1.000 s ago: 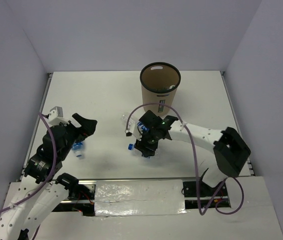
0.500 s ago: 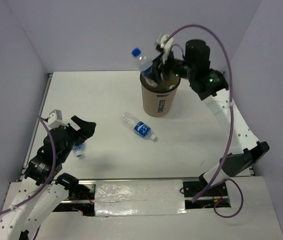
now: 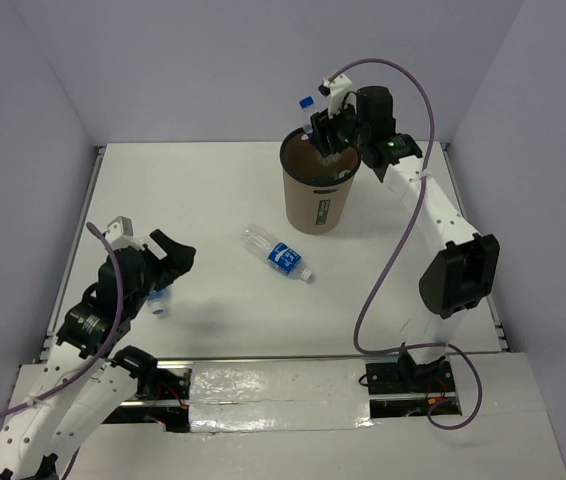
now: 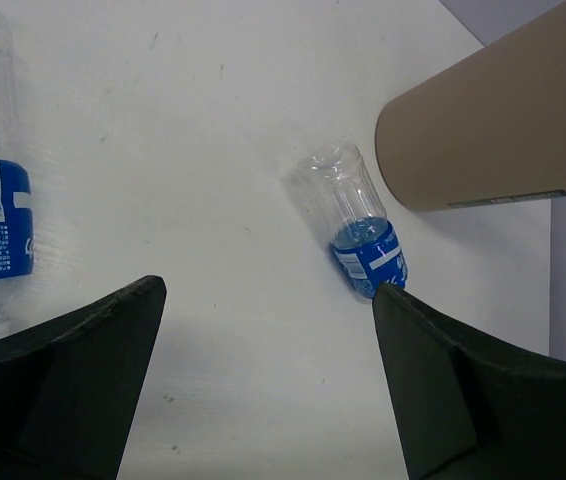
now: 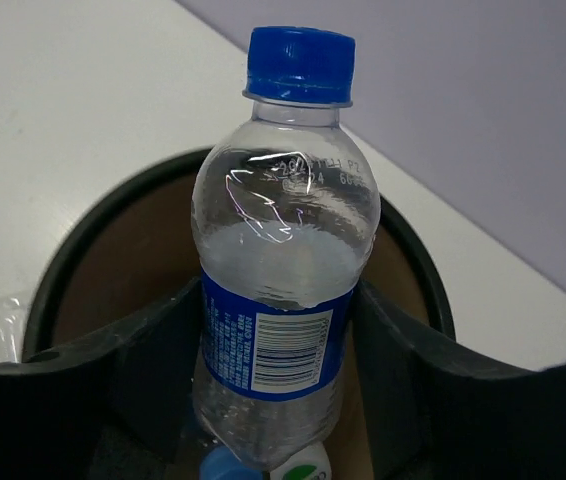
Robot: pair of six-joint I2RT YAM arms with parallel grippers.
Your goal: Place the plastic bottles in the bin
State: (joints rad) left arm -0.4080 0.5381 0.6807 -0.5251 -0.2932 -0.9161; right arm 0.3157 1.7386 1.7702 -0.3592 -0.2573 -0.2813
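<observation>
Right wrist view first: what has the right claw [image 5: 278,350] got? (Ines)

Its fingers are clamped on the labelled waist of the held bottle [image 5: 283,250], a clear one with a blue cap, upright, cap on top. (Tomas)

And where is that against the bin [image 5: 68,260]? (Ines)

Right over its mouth. The black rim shows left, right and behind the bottle in that view. Whether the base is just above rim level or just under it, I cannot tell. Past the base I see a blue cap [image 5: 228,464] and something white and green beside it, so some bottles lie inside already. (Tomas)

So which step is this? (Ines)

I judge it the release. The bottle is where it needs to be, and only letting go is left. The next move calls for the fingers to spread while the bottle hangs centred, so that it drops straight and neither catches the rim nor tips outward. (Tomas)

What does the top external view leave on the bench [image 3: 193,190]? (Ines)

Two more. The middle bottle [image 3: 278,254] lies on its side in front of the bin, near it but apart. The near bottle [image 3: 156,297] lies half hidden under the left arm. The left claw [image 3: 168,255] is above that spot, fingers wide apart, holding nothing. (Tomas)

Then that arm's job comes after? (Ines)

I would say so: the near bottle looks the easiest for it to reach. (Tomas)
</observation>
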